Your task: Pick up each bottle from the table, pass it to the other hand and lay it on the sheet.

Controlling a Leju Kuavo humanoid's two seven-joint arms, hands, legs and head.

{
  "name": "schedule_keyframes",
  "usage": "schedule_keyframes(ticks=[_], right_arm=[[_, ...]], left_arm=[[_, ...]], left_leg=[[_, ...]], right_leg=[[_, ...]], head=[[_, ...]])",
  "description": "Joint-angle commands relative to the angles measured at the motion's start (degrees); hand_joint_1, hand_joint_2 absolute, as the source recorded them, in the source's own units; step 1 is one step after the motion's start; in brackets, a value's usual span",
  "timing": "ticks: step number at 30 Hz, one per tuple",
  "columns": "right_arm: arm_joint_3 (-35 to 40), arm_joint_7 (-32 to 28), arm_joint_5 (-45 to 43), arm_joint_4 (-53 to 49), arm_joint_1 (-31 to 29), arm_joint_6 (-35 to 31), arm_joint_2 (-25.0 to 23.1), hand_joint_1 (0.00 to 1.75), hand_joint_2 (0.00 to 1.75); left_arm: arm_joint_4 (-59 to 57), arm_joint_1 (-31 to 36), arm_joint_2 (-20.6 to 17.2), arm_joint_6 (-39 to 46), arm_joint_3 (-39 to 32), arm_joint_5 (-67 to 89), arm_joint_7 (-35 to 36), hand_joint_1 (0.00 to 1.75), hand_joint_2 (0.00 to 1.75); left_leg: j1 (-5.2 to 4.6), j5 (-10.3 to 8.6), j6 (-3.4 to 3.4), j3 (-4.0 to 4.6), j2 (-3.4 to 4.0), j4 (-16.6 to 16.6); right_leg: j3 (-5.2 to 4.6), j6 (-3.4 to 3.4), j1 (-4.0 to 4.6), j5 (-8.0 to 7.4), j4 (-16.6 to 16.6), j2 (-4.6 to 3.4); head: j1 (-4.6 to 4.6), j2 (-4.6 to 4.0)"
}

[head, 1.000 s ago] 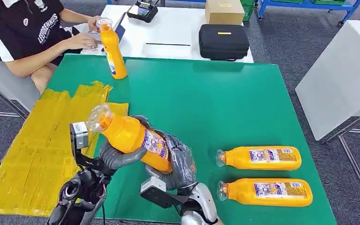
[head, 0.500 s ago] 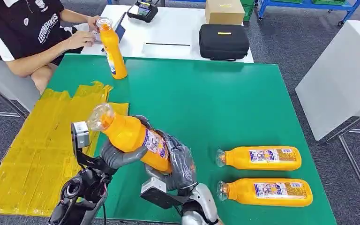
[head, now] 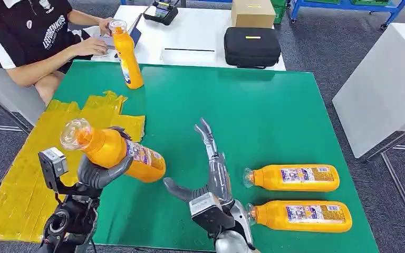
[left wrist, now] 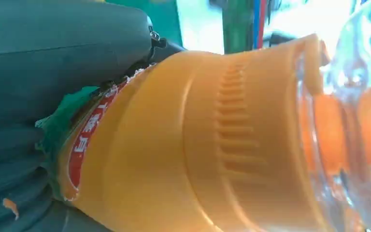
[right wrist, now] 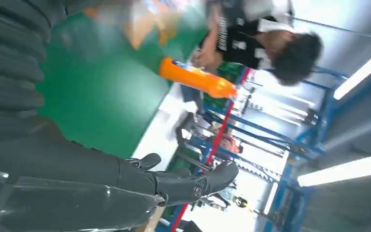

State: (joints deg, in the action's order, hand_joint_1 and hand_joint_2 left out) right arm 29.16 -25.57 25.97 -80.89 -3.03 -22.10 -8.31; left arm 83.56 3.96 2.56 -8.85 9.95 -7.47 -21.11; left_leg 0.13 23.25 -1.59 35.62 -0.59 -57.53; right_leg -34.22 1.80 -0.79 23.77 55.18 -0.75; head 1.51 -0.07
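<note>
My left hand (head: 99,173) grips an orange bottle (head: 115,149) with a clear cap, tilted in the air over the green table's left part beside the yellow sheet (head: 42,163). Up close the same bottle (left wrist: 212,140) lies against my left hand (left wrist: 38,87). My right hand (head: 211,168) is open, its fingers stretched out over the table, apart from the bottle. That right hand (right wrist: 125,179) holds nothing. Two more orange bottles lie on their sides at the right: one (head: 295,177) farther, one (head: 300,216) nearer. A further bottle (head: 126,55) stands upright at the far left.
A person (head: 26,37) sits at the far left corner, hands on the white table behind. A black case (head: 251,46) and a cardboard box (head: 252,12) rest there. The green table (head: 242,116) has bare room in its middle. A white table (head: 385,79) stands to the right.
My right hand has let go of the bottle and opened, fingers stretching out. My left hand has carried the bottle to the left, toward the yellow sheet.
</note>
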Motion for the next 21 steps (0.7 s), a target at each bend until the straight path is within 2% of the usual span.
schedule_keyframes(ticks=[1, 2, 5, 6, 10, 15, 21], right_arm=[[-3.42, -3.5, -3.37, -5.86, 1.13, -1.1, 2.24, 0.0, 1.75], [-3.38, -3.48, -3.34, -6.1, 1.16, -1.15, 2.24, 0.0, 1.75], [-3.33, -4.08, -3.86, -7.08, 1.86, -2.43, 2.5, 0.0, 1.75], [-3.77, -4.04, -3.87, -7.96, 2.32, -2.87, 2.93, 0.0, 1.75], [-5.9, -3.91, -4.86, -11.76, 3.83, -3.41, 5.23, 0.0, 1.75], [-6.88, -4.15, -7.47, -11.21, 3.83, -5.07, 7.47, 0.0, 1.75], [-5.8, -3.74, -7.28, -10.79, 3.35, -5.26, 6.94, 0.0, 1.75]], left_arm=[[-2.73, 2.59, -0.76, 11.51, -2.82, 16.18, -2.29, 1.75, 1.75], [-2.96, 2.57, -0.86, 11.49, -3.1, 16.16, -2.28, 1.75, 1.75], [-4.74, 2.9, -1.36, 24.09, -2.33, 31.98, -4.13, 1.75, 1.75], [-6.09, 3.92, -1.14, 25.67, -1.6, 34.91, -4.43, 1.75, 1.75], [-10.86, 7.95, -0.27, 29.98, 1.4, 41.49, -3.4, 1.75, 1.75], [-22.66, 16.66, 1.65, 36.34, 6.31, 54.76, 0.11, 1.75, 1.75], [-26.43, 18.07, 1.45, 39.21, 7.51, 62.64, 3.4, 1.75, 1.75]], left_leg=[[0.0, 0.1, 0.09, -0.24, -0.05, 0.02], [0.01, 0.05, 0.07, -0.14, -0.04, 0.02], [-0.01, 0.07, 0.08, -0.2, -0.01, 0.05], [0.01, 0.06, 0.07, -0.15, -0.03, 0.03], [0.0, 0.07, 0.09, -0.26, -0.18, 0.04], [-0.01, 0.01, 0.05, -0.24, -0.44, 0.03], [-0.07, 0.04, 0.04, -0.3, -0.08, 0.05]], right_leg=[[0.25, -0.09, 0.02, 0.13, 0.0, 0.15], [0.15, -0.06, 0.02, 0.07, -0.02, 0.11], [0.18, -0.07, 0.01, 0.09, -0.02, 0.09], [0.15, -0.06, 0.03, 0.07, -0.03, 0.1], [0.27, -0.07, 0.02, 0.15, -0.02, 0.29], [0.34, -0.05, 0.02, 0.15, -0.05, 0.55], [0.32, 0.01, -0.03, 0.03, -0.05, 0.19]], head=[[0.0, 0.0], [-0.02, 0.0], [0.0, 0.0], [0.0, 0.0], [0.02, 0.0], [0.0, 0.0], [0.0, 0.0]])
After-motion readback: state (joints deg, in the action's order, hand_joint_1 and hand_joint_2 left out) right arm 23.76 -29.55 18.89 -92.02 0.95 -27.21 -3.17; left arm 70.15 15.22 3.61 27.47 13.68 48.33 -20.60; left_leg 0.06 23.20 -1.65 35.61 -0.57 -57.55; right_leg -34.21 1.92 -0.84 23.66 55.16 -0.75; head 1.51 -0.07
